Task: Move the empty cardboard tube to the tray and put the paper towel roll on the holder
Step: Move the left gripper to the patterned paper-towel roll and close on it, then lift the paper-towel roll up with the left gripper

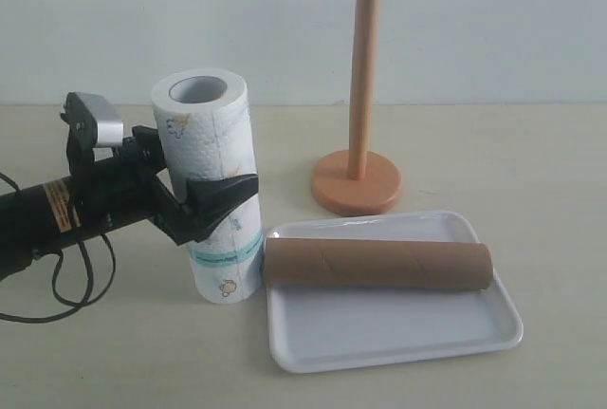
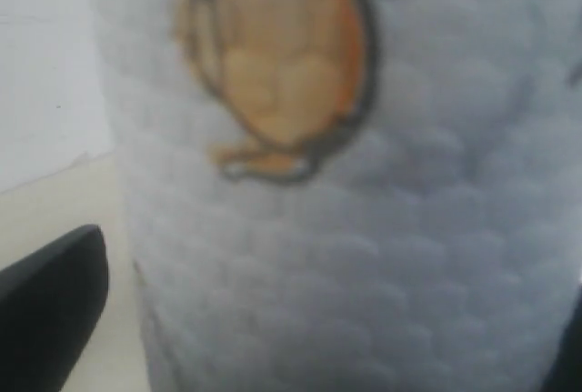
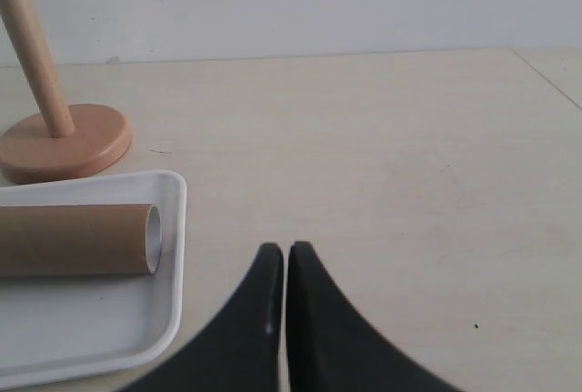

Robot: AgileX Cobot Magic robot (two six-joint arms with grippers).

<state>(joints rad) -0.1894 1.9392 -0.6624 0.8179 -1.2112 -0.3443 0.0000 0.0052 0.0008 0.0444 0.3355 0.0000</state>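
Paper towel roll (image 1: pixel 211 148): stood on end on the table (image 1: pixel 114 352), just beside the tray's left end, hollow core facing up.
Left gripper (image 1: pixel 211 189): was wide open around the roll's middle, one black finger (image 2: pixel 45 292) on each side.
Empty cardboard tube (image 1: pixel 377 265): lay on its side in the tray (image 1: pixel 398 333), lengthwise, one end near the roll.
Holder (image 1: pixel 358 181): stood behind the tray, pole bare.
Right gripper (image 3: pixel 285 256): fingertips pressed together, holding nothing, above bare table beside the tray.
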